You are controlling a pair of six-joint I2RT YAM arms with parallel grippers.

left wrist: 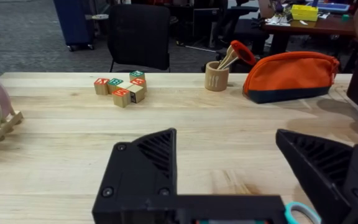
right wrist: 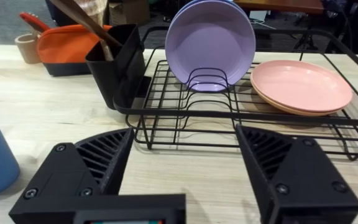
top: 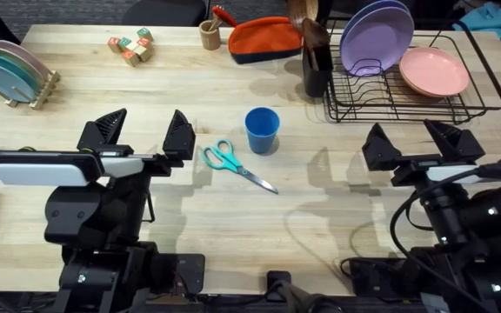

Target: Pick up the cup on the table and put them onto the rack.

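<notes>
Table [top: 320,217]: light planks, cluttered. Rack [top: 481,98] at far right already holds purple plate [top: 374,36] and pink plates [top: 434,71]; free wire is scarce, so a released cup may tip or knock a plate. Left gripper [top: 143,132] and right gripper [top: 422,144]: jaws wide, empty, both well apart from target. Cup [top: 262,130] upright mid-table; scissors [top: 233,163] just beside it could snag a low approach.

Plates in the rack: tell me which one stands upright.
The purple plate stands on edge in the rack; the pink plate lies flat beside it.
</notes>
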